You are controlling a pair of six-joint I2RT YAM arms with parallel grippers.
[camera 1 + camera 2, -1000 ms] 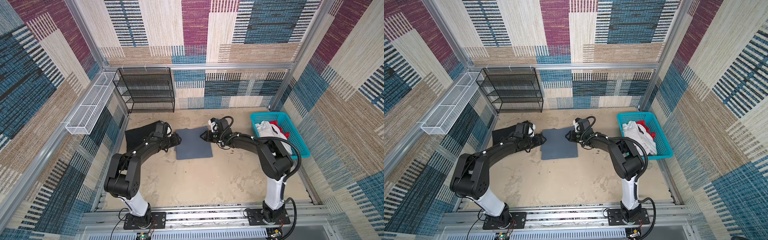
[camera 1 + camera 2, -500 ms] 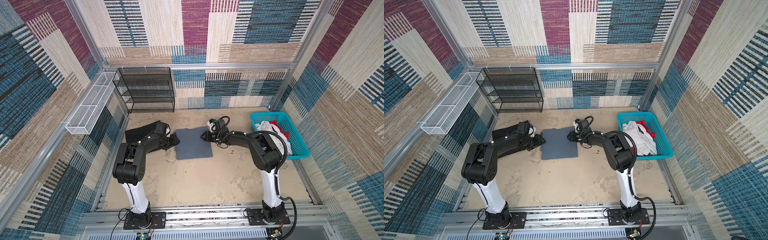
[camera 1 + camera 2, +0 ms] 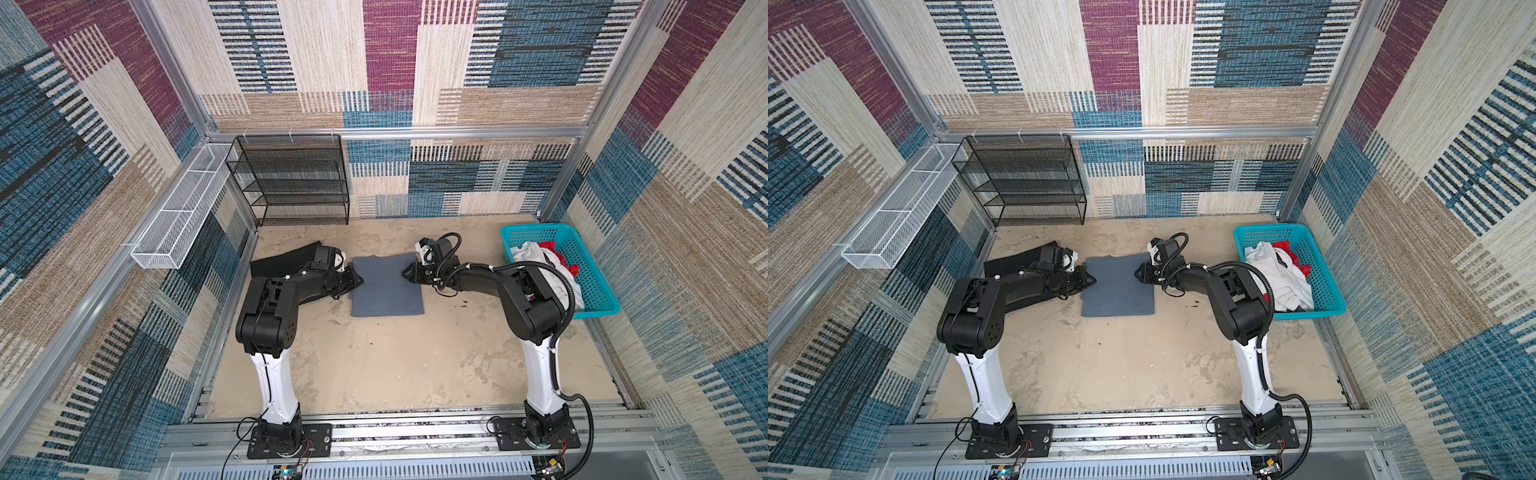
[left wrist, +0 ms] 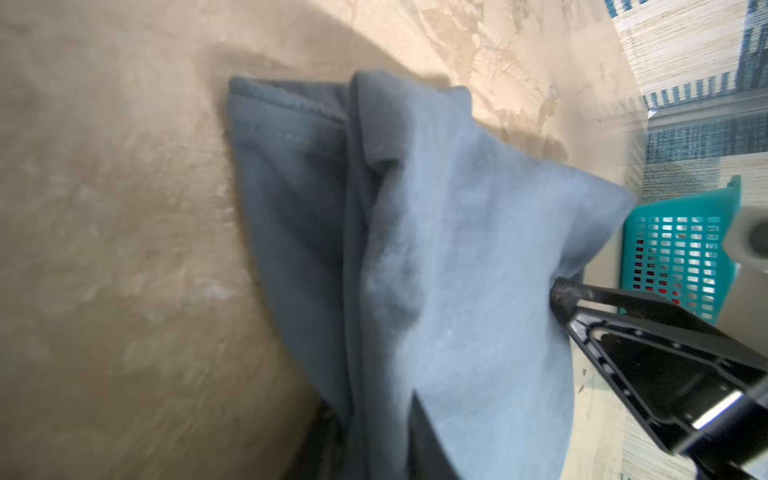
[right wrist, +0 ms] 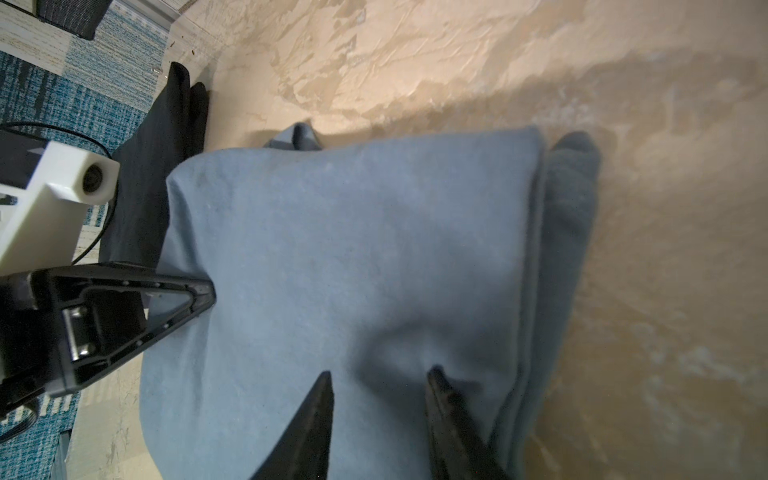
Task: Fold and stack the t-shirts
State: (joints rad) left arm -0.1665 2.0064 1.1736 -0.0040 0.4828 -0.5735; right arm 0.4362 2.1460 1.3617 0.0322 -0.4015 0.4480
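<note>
Two grippers face each other across the blue shirt [image 3: 386, 286], one at each side edge, toward its back half. I take this as a hold from both sides, so the folded layers do not slide open when the cloth is lifted for another fold or carried to the stack.

The left gripper [image 3: 358, 279] has a fold of the shirt's left edge between its fingers. The right wrist view shows its tip biting that hem, and the cloth rises toward it in the left wrist view. The right gripper [image 5: 380, 372] has its fingers [image 5: 324, 399] spread, tips down at the cloth. Whether they have a layer between them I cannot tell.

The blue shirt lies flat and folded near the middle of the table [image 3: 395, 365], toward the back edge, its sides roughly square to the table's edges. It looks close to square, perhaps a little longer left to right, so its long axis is hard to call. A small lump of cloth pokes out at its back-left corner.

The black shirt [image 3: 282, 262] lies near the back-left corner, partly under the left arm. The white shirt [image 3: 540, 257] and red shirt [image 3: 561, 257] sit unfolded in the basket [image 3: 598, 307] at the right edge.
</note>
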